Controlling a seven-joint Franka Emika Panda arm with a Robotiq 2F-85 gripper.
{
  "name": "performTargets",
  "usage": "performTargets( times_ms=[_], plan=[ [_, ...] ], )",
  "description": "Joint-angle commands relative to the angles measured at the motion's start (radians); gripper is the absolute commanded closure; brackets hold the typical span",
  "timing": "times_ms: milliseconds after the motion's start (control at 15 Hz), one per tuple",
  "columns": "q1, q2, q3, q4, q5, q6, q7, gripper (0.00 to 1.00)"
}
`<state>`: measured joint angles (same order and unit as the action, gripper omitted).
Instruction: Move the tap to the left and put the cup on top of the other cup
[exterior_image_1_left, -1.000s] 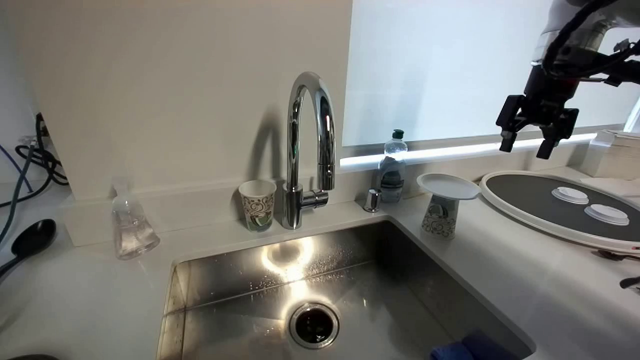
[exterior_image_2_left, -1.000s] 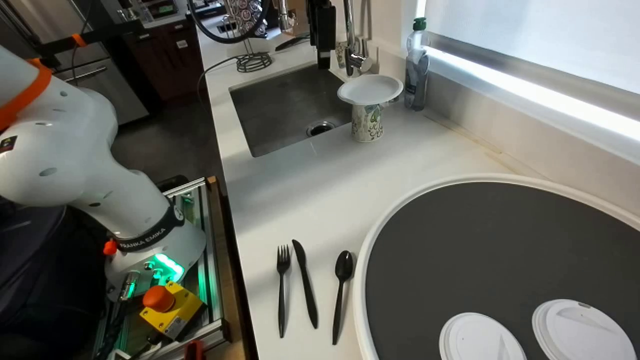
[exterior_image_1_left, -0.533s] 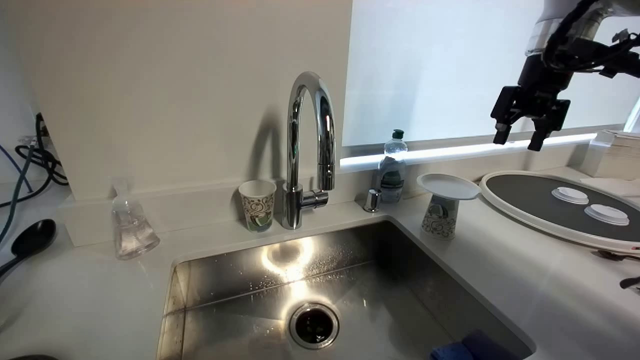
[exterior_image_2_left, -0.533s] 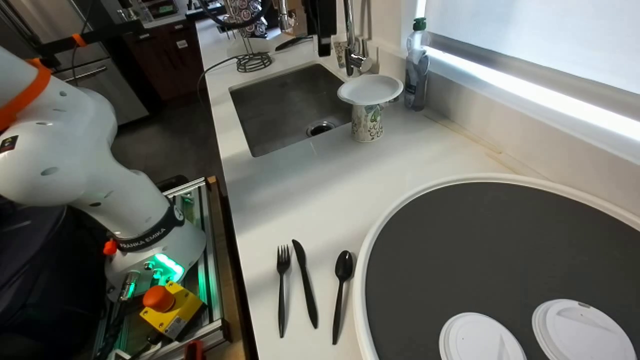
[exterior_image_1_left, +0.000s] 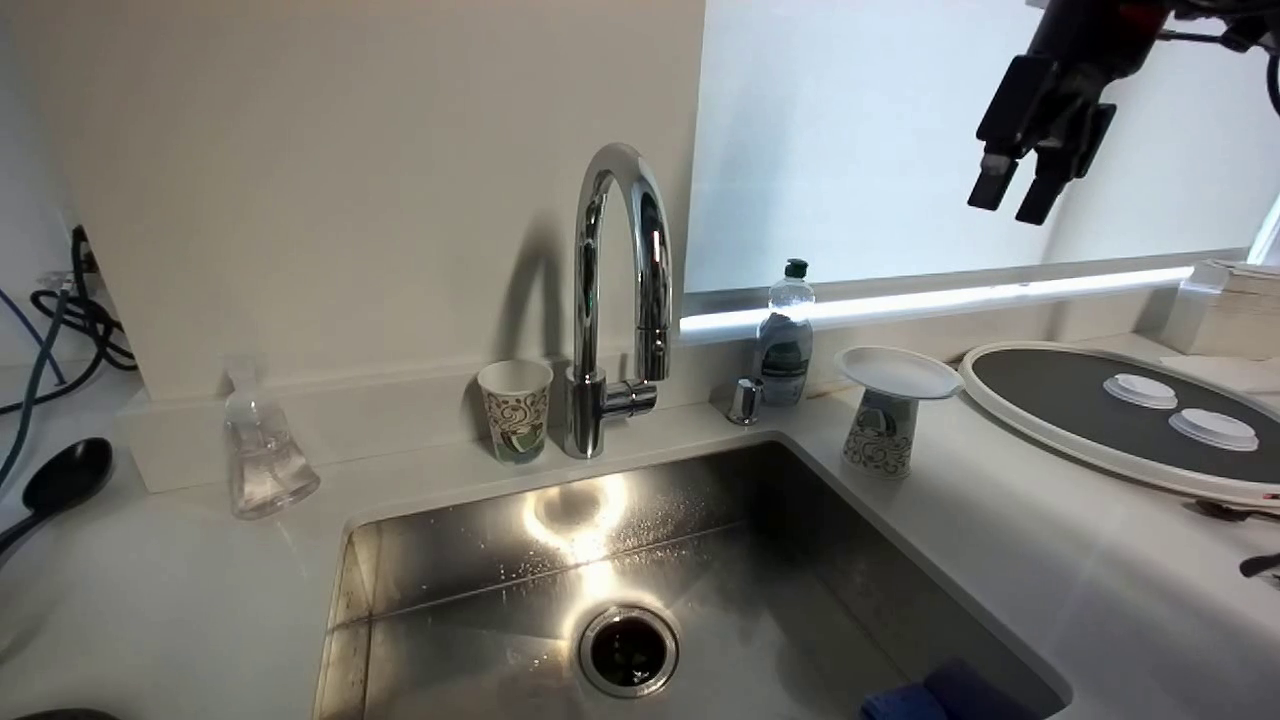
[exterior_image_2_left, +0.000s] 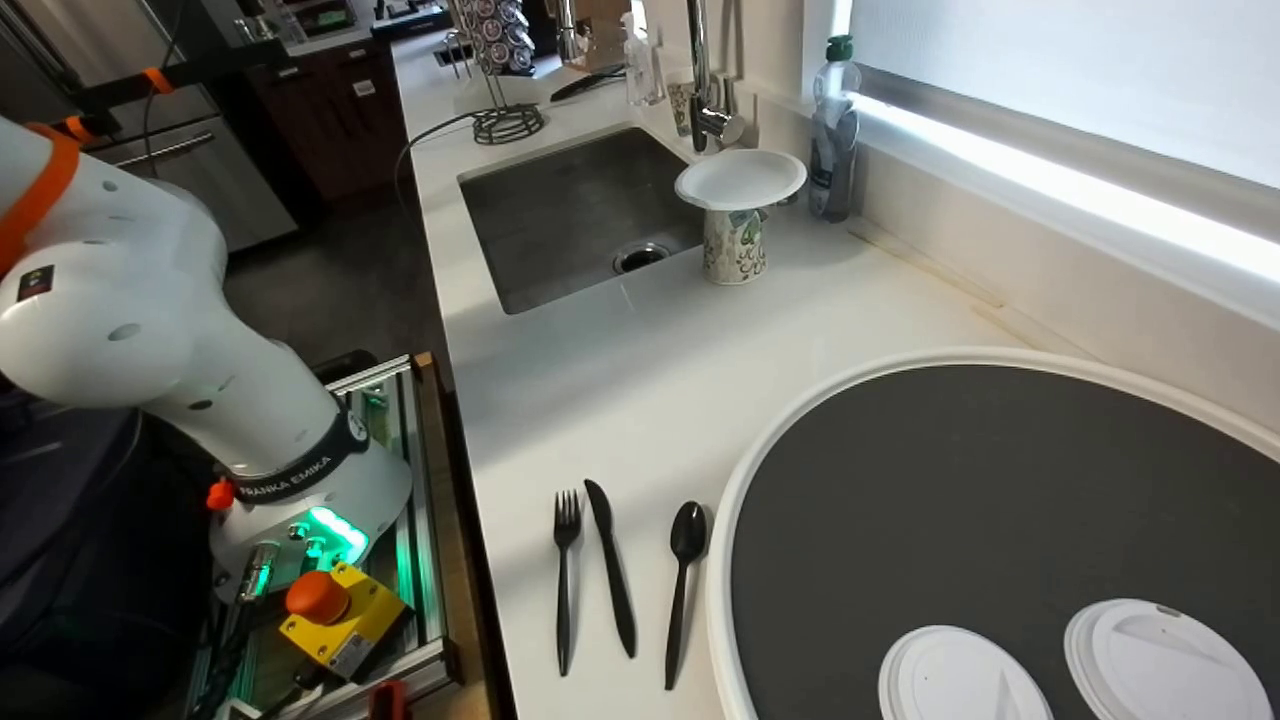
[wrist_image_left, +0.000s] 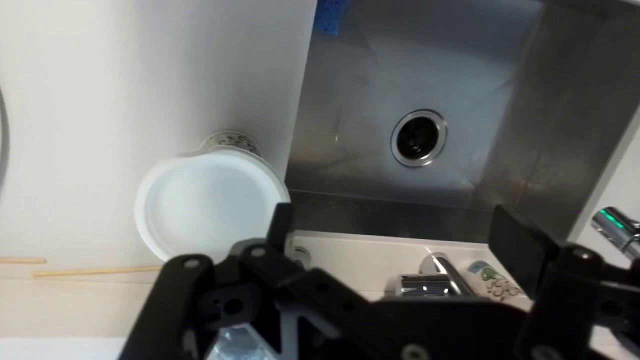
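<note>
The tap (exterior_image_1_left: 588, 310), tall shiny chrome with an arched spout, stands behind the sink; its spout end hangs to the right of its base, above the side lever. Close on the base's left sits the cup (exterior_image_1_left: 515, 415), an upright paper cup with brown swirls, partly hidden in the wrist view. The other cup (exterior_image_1_left: 880, 435), same pattern, appears upside down right of the sink, with a wide white dish (wrist_image_left: 210, 200) on top. High over the right-hand counter in an exterior view, my gripper (exterior_image_1_left: 1015, 190) is open, nothing between its fingers, apart from both cups and the tap.
The steel sink (exterior_image_1_left: 800, 640) lies in front of the tap. A dish-soap bottle (exterior_image_1_left: 785, 345) and a short chrome cap (exterior_image_1_left: 745, 402) are behind its right corner. A large round dark-topped board (exterior_image_2_left: 960, 480) bears white lids; black cutlery (exterior_image_2_left: 610, 570) lies beside it.
My gripper has risen, tilted, and shifted slightly left in an exterior view. In the view with the arm's base, the gripper has gone out of the top of the frame. Cups and tap have not moved.
</note>
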<state>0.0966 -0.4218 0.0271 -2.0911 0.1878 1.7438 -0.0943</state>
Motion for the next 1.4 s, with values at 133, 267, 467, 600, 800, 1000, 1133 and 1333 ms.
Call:
performTargets(
  times_ms=[133,267,467,600,800,1000,1133,1333],
  plan=[
    [0.079,-0.002,0.014,0.021,0.113,-0.031,-0.118,0.0],
    [0.107,0.019,0.027,0.03,0.13,-0.037,-0.164,0.0],
    [0.106,0.009,0.047,0.013,0.111,-0.004,-0.155,0.0],
    [0.119,0.027,0.059,0.021,0.111,-0.004,-0.175,0.0],
    [0.119,0.036,0.059,0.026,0.111,-0.004,-0.189,0.0],
    [0.122,0.036,0.061,0.028,0.106,-0.008,-0.201,0.0],
    [0.122,0.031,0.067,0.031,0.101,0.004,-0.197,0.0],
    [0.129,0.028,0.078,0.05,0.101,0.025,-0.203,0.0]
  ],
)
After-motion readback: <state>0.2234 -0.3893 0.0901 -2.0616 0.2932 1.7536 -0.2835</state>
